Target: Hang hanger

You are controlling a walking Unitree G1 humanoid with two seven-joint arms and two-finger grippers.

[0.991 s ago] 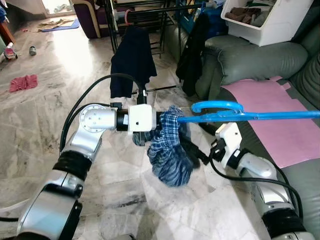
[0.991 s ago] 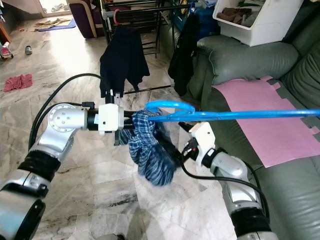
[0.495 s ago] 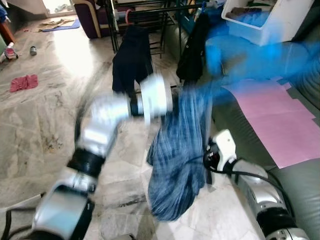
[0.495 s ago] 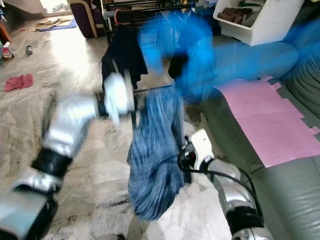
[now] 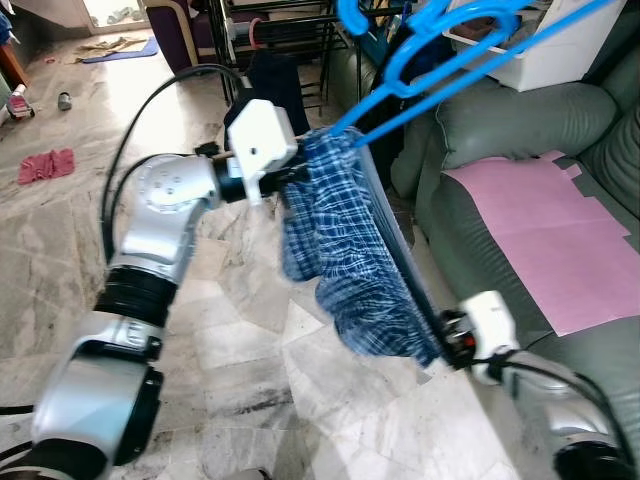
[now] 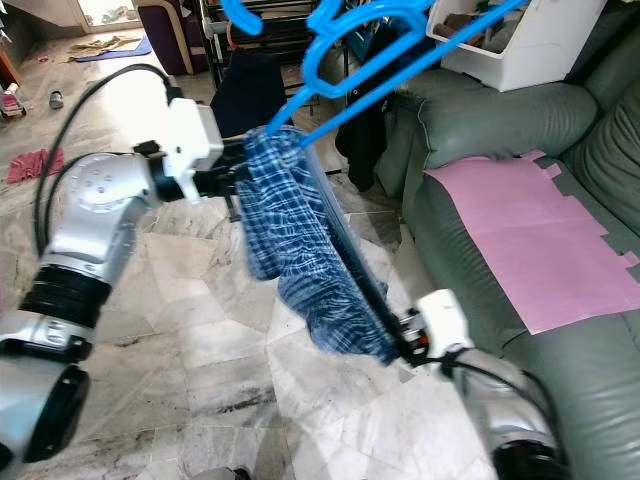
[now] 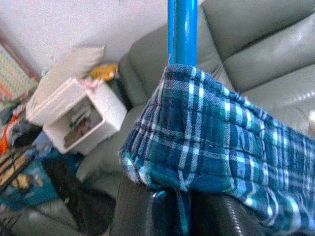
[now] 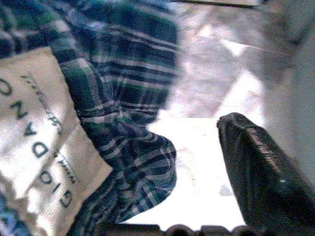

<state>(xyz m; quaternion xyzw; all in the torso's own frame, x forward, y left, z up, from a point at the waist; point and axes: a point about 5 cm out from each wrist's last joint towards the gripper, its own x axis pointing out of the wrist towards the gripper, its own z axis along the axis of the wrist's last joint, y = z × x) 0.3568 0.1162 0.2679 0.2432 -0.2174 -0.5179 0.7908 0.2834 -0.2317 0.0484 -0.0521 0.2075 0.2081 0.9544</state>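
Left gripper point(image 5: 292, 172) pinches the top edge of the plaid cloth point(image 5: 350, 250), which drapes from the blue hanger point(image 5: 440, 40) tilted up toward the far drying rack point(image 5: 290, 20). Right gripper point(image 5: 440, 335) holds the cloth's lower end, near the grey sofa point(image 5: 500, 130); whether its fingers are spread, I cannot tell.

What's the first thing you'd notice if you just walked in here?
The bright blue hanger, tilted up high in the middle, with blue checked shorts draped from it. The left hand pinches the cloth at the top, the right hand is at its lower end. A pink sheet lies on the grey sofa to the right.
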